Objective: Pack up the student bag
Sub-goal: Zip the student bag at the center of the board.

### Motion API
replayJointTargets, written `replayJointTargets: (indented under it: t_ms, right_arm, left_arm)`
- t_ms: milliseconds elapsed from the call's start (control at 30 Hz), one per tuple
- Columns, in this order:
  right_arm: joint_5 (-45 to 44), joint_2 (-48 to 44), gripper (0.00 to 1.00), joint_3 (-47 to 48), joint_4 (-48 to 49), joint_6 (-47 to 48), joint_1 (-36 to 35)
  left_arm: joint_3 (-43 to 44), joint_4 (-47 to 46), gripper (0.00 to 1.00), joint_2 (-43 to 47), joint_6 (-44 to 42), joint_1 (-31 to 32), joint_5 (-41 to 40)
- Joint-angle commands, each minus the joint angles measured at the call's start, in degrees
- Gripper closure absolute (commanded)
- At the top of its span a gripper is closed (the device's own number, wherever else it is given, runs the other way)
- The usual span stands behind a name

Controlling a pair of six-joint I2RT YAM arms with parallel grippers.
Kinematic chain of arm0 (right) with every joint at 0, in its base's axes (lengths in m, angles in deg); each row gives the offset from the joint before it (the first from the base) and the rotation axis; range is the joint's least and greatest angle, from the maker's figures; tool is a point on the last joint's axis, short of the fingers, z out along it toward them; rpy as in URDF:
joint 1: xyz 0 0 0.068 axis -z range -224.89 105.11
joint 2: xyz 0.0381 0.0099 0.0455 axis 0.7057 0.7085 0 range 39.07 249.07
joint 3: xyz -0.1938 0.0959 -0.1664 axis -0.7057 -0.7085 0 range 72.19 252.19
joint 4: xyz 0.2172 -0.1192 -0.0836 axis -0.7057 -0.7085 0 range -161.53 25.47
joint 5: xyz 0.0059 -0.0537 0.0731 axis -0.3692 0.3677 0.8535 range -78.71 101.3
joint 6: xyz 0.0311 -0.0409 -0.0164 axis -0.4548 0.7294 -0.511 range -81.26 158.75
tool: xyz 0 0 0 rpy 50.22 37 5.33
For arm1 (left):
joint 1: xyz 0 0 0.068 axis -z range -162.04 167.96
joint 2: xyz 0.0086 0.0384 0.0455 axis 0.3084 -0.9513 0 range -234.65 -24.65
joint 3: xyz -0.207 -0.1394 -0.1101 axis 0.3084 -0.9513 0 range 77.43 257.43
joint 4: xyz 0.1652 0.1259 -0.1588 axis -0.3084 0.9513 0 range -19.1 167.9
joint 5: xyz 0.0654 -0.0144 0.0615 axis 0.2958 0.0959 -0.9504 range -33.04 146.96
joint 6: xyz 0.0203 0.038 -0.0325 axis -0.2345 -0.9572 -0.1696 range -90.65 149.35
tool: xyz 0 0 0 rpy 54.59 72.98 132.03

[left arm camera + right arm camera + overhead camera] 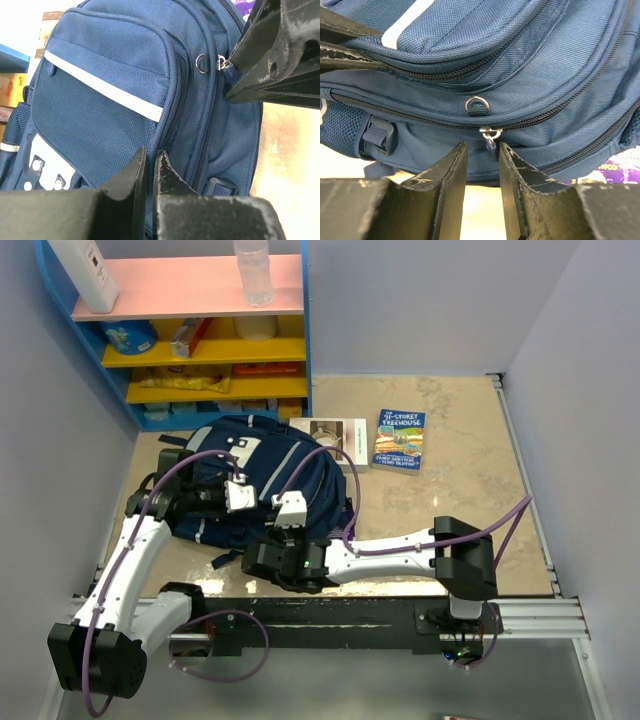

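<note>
The student bag (250,455) is a navy backpack with grey stripes, lying flat on the table between my two arms. My left gripper (150,155) is shut on a fold of the bag's fabric beside the front pocket seam (172,120). My right gripper (482,147) stands open at the bag's near edge. A metal zip pull (490,139) hangs between its fingers, close against the right one. The left wrist view shows the same pull (223,64) at the right gripper's fingertips (270,55). All zips in view are closed.
Two books lie beyond the bag, a white one (330,430) and a blue one (400,438). A blue and yellow shelf unit (200,340) with a bottle (253,270) on top fills the back left corner. Walls close in on both sides.
</note>
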State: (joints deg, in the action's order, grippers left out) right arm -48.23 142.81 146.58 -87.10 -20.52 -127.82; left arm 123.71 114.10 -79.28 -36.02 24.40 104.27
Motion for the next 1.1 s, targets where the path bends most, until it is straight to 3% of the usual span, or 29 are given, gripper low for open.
replayJointTargets:
  t_ms: [0, 167, 300, 567, 1067]
  right_arm:
    - [-3.93, 0.93, 0.68, 2.07, 2.71, -0.59, -0.03]
    - [-4.72, 0.24, 0.83, 1.99, 1.03, -2.26, 0.06]
    - [-4.02, -3.1, 1.0, -0.47, 0.86, -2.09, -0.03]
    - [2.3, -13.55, 1.0, -8.55, 2.44, 1.96, -0.12]
    - [3.01, -22.44, 1.0, -13.74, -2.31, 4.59, 4.8]
  left_arm:
    - [2.94, -1.45, 1.0, 1.37, -0.03, -0.28, 4.28]
    - [3.03, -1.01, 1.0, 1.46, -0.38, -0.28, 3.93]
    - [2.32, -0.58, 1.0, 1.28, -1.17, -0.2, 2.88]
    - [0.13, 5.74, 1.0, 0.84, -8.55, -0.28, 0.77]
    - [-2.77, 10.59, 1.0, 3.91, -12.33, -0.28, -0.64]
